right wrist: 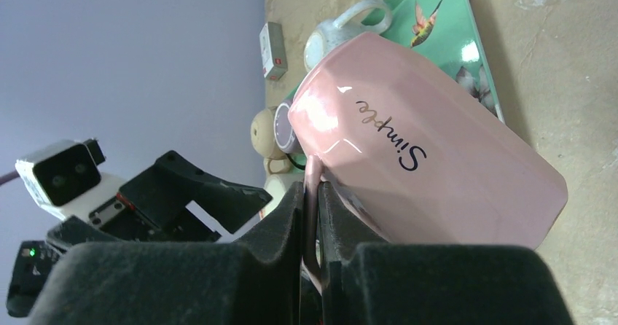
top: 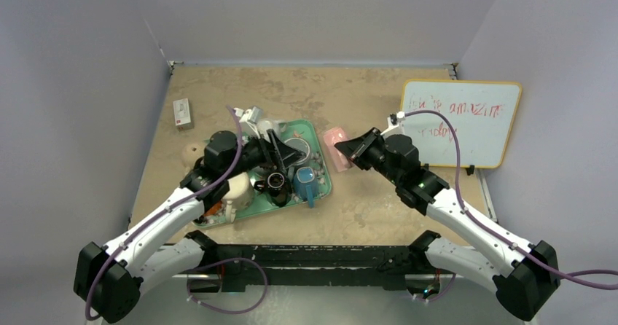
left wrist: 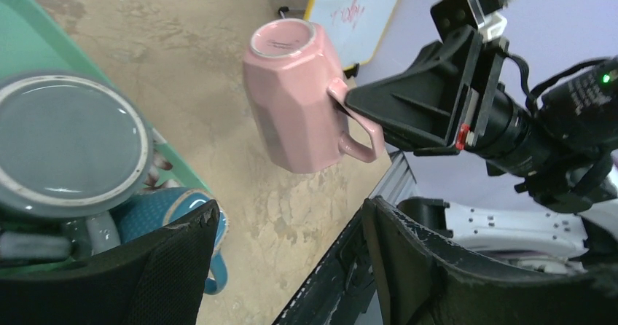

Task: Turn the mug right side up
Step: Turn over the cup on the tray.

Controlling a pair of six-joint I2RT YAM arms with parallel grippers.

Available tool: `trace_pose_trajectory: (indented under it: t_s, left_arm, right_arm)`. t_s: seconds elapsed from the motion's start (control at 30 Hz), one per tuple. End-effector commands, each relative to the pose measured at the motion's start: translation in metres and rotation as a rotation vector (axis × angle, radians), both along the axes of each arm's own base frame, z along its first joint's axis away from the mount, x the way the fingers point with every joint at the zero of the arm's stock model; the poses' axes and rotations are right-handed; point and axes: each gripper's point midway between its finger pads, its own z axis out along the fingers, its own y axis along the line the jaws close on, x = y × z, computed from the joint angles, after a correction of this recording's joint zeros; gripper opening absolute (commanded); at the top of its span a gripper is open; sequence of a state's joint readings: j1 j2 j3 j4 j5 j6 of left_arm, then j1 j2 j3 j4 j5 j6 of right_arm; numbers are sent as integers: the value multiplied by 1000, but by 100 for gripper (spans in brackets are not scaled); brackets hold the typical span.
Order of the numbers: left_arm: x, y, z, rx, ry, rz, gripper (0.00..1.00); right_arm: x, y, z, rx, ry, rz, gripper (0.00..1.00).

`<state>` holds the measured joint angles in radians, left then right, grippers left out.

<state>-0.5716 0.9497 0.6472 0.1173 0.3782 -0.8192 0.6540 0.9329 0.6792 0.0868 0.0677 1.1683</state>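
The pink mug [top: 336,143] with "Simple" written on its side [right wrist: 430,172] hangs tilted just right of the green tray, base up [left wrist: 284,39] and rim towards the table. My right gripper [top: 344,150] is shut on the mug's handle, which is pinched between the pads [right wrist: 312,191]. In the left wrist view the handle [left wrist: 358,132] disappears into the right gripper's black fingers. My left gripper [top: 280,157] is over the tray, open and holding nothing [left wrist: 290,210], and it faces the mug from a short way off.
The green tray [top: 321,186] holds a grey bowl [left wrist: 62,143], a teal mug [top: 306,183], a cream mug [top: 237,190] and a black cup [top: 276,181]. A whiteboard [top: 466,121] lies at the right. A small white box [top: 182,112] sits at the far left.
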Motion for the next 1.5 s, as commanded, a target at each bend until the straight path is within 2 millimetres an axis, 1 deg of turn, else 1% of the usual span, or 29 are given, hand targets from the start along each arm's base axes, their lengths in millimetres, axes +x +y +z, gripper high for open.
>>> trace_pose_trajectory:
  t_s: [0.0, 0.1, 0.2, 0.3, 0.37, 0.53, 0.73, 0.8, 0.83, 0.93, 1.0, 1.07, 1.13, 1.27, 1.47]
  left_arm:
    - [10, -20, 18, 40, -195, 3, 70]
    - [12, -35, 17, 90, -242, 4, 70]
    - [10, -50, 23, 109, -330, 18, 70]
    - [6, -65, 28, 161, -447, 29, 70]
    - [5, -75, 33, 188, -516, 41, 70]
    - [3, -101, 41, 237, -643, 60, 70]
    - [5, -123, 33, 291, -707, 82, 73]
    - [5, -130, 32, 298, -718, 87, 73]
    - [7, -134, 28, 314, -720, 91, 74]
    - [16, -139, 24, 359, -728, 141, 74]
    - [24, -137, 23, 369, -736, 205, 74]
    - [31, -134, 26, 357, -742, 264, 72]
    - [33, -135, 29, 346, -759, 283, 70]
    - [34, -138, 33, 330, -789, 295, 63]
    - [34, -140, 31, 308, -798, 298, 47]
  right_arm:
    - [13, -4, 51, 175, -83, -87, 0]
    - [18, -9, 52, 195, -69, -136, 0]
    - [21, -11, 55, 245, -49, -173, 0]
    - [27, -17, 68, 288, -67, -220, 0]
    - [28, -17, 76, 307, -73, -228, 0]
    - [29, -18, 86, 354, -61, -240, 0]
    - [29, -21, 97, 382, -68, -255, 0]
    - [30, -20, 98, 385, -67, -256, 0]
    - [30, -20, 98, 392, -62, -257, 0]
    - [29, -21, 99, 408, -64, -256, 0]
    - [28, -21, 100, 416, -67, -254, 0]
    - [28, -20, 100, 416, -65, -249, 0]
    - [27, -19, 99, 418, -58, -242, 0]
    - [25, -19, 93, 429, -45, -239, 0]
    - [23, -16, 90, 429, -36, -222, 0]
